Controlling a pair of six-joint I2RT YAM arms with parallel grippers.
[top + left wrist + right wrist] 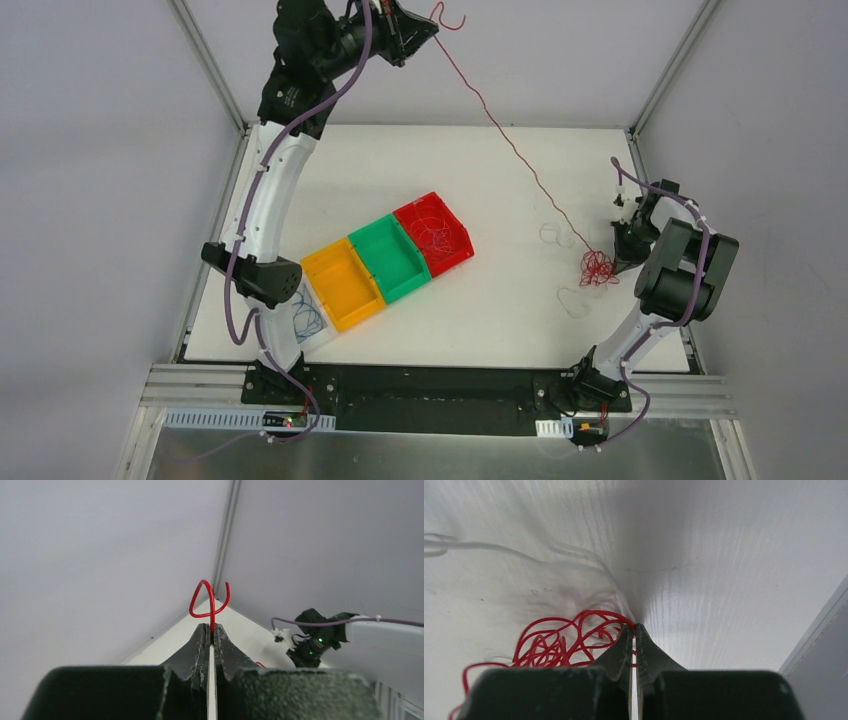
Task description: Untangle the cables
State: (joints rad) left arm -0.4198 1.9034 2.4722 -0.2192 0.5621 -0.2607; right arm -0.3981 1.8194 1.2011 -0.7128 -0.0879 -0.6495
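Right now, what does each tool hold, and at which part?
The left tool pinches the red cable just below its curled free end. The right tool is shut on a loop at the edge of the red tangle.

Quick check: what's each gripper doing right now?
Left gripper: closed on the red cable, held up high.
Right gripper: closed, apparently pinching the edge of that cable's tangle on the table.

From above and behind the arm bases, the top external camera looks down on the whole white table [500, 320]. The left wrist camera, held high, faces the far corner and right arm [382, 647]. The right wrist camera hugs the tabletop, sharing the red cable tangle [555, 641] with the overhead view.
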